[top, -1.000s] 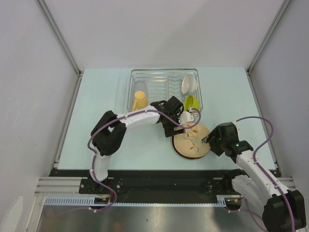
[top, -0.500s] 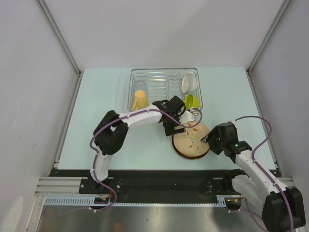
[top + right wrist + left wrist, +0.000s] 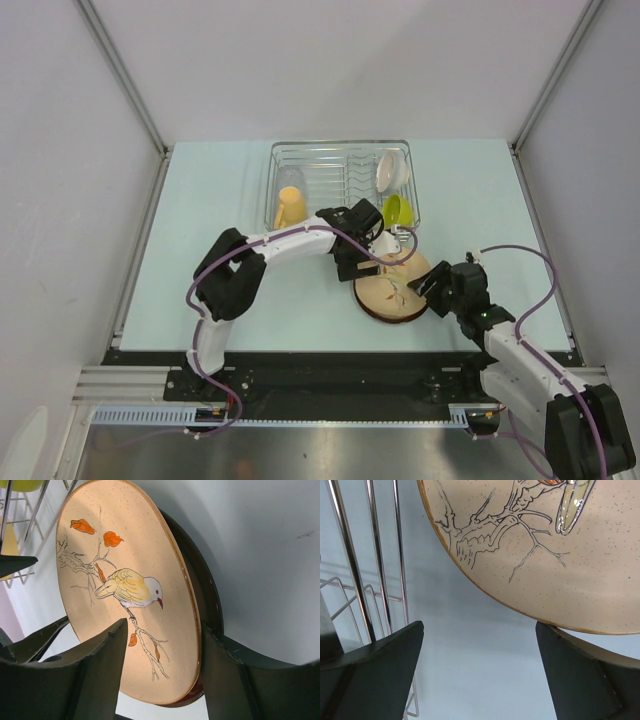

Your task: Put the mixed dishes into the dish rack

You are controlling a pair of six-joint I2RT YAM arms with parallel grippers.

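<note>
A beige plate (image 3: 392, 288) with a dark-brown rim and a bird-and-leaf drawing rests tilted on the table, just in front of the dish rack (image 3: 340, 150). My right gripper (image 3: 428, 287) is open and straddles the plate's right edge. In the right wrist view the plate (image 3: 125, 590) has one finger across its face and the other behind its dark back (image 3: 162, 640). My left gripper (image 3: 385, 250) is wide open at the plate's far edge. In the left wrist view that edge (image 3: 545, 555) lies against the right-hand finger (image 3: 480, 640). The rack holds a yellow-orange mug (image 3: 289, 207), a white bowl (image 3: 392, 170) and a lime-green bowl (image 3: 396, 210).
Chrome rack wires (image 3: 375, 580) stand just left of my left gripper. The rack's front right corner is close behind the plate. Grey walls and metal posts (image 3: 130, 90) close the table in on both sides and at the back.
My right gripper has slid left onto the plate's edge and its jaws have narrowed slightly. The plate has shifted a little to the left. The left arm has barely moved.
</note>
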